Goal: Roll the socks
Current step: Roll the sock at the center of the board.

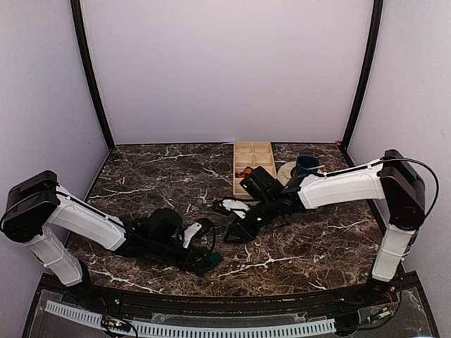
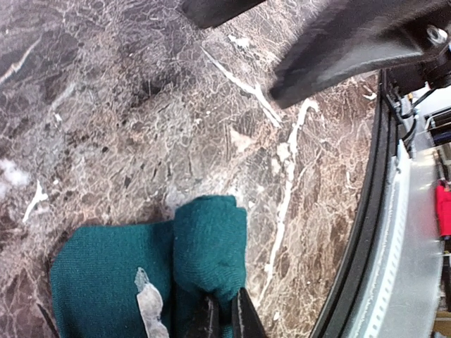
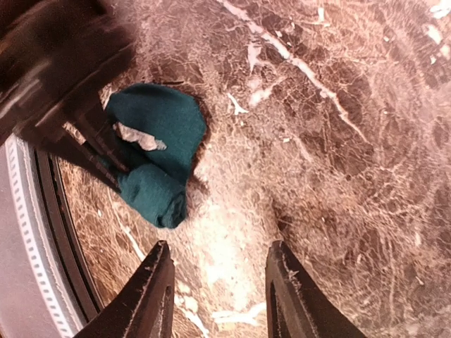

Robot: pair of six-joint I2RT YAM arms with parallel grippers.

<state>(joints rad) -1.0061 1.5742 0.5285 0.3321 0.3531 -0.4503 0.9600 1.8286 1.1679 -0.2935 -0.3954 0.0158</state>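
Rolling under way: left gripper (image 2: 225, 301), jaws clenched on the folded teal sock (image 2: 204, 239) at lower centre; right gripper (image 3: 218, 248), jaws parted and empty, should next close in to assist.

Dark marble table (image 1: 155, 176) carries teal sock (image 2: 106, 274), wooden tray (image 1: 252, 165).

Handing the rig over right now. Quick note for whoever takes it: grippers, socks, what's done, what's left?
Left gripper: shut on teal sock, pinching its bunched end.
Right gripper: open, empty, over bare table beside that sock.
Teal sock: near the table's front edge, one end folded or rolled over, the rest flat, with a white tag on top.
Argyle sock: can't make it out in any view.
Done: at most the start of a roll.
Left: finish the roll, and find the second sock.
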